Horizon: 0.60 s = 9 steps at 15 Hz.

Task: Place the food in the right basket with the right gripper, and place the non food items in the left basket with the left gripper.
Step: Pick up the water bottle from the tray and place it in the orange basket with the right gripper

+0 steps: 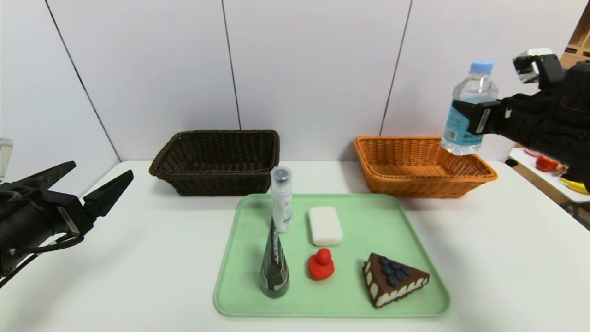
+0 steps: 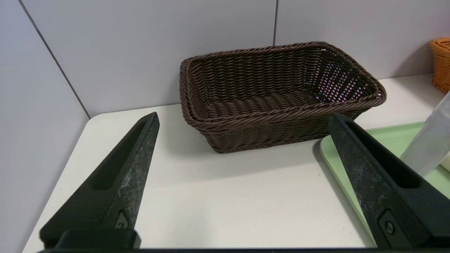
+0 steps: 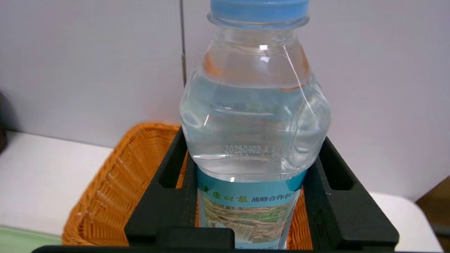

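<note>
Above the orange basket (image 1: 421, 166), the right gripper (image 1: 470, 119) is clamped on the water bottle (image 1: 469, 108) at its labelled waist. Judged full, the bottle should handle heavy, rigid and smooth-walled (slip is possible); the label band is the soundest hold. Over the table's left side, the left gripper (image 1: 103, 180) waits, fingers spread.

Green tray (image 1: 415, 258) on white table (image 1: 507, 258); grey panelled wall (image 1: 313, 64) behind

A white table (image 1: 484, 258) carries a dark brown basket (image 1: 216, 161) far left, an orange basket (image 1: 421, 168) far right, and a green tray (image 1: 350, 276) near centre.
</note>
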Motion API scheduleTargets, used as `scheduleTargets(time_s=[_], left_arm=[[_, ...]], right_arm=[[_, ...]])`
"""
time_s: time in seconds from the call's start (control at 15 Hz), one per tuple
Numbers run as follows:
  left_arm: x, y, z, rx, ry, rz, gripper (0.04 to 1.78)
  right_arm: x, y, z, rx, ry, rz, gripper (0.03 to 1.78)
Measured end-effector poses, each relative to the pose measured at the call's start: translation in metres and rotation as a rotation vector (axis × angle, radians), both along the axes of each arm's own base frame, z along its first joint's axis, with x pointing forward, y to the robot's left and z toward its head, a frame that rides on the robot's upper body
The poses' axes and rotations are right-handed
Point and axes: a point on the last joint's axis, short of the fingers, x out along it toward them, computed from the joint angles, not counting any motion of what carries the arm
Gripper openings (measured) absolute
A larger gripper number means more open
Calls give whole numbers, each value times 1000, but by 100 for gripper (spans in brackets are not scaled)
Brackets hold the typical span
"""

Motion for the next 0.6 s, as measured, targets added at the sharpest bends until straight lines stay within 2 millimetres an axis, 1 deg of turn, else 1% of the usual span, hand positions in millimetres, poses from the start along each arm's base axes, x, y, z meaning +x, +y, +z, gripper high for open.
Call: scheduleTargets(time_s=[0.13, 0.33, 0.47, 0.6], left_arm=[[0, 0, 0, 6, 0, 0, 169], [0, 0, 0, 4, -3, 1, 169], [0, 0, 0, 5, -3, 3, 169], [0, 0, 0, 7, -2, 4, 169]], right_arm=[[21, -3, -13, 8, 42, -30, 82], [50, -6, -45, 13, 115, -86, 82], [64, -8, -58, 10, 131, -103, 82], [74, -16, -67, 6, 144, -137, 82]])
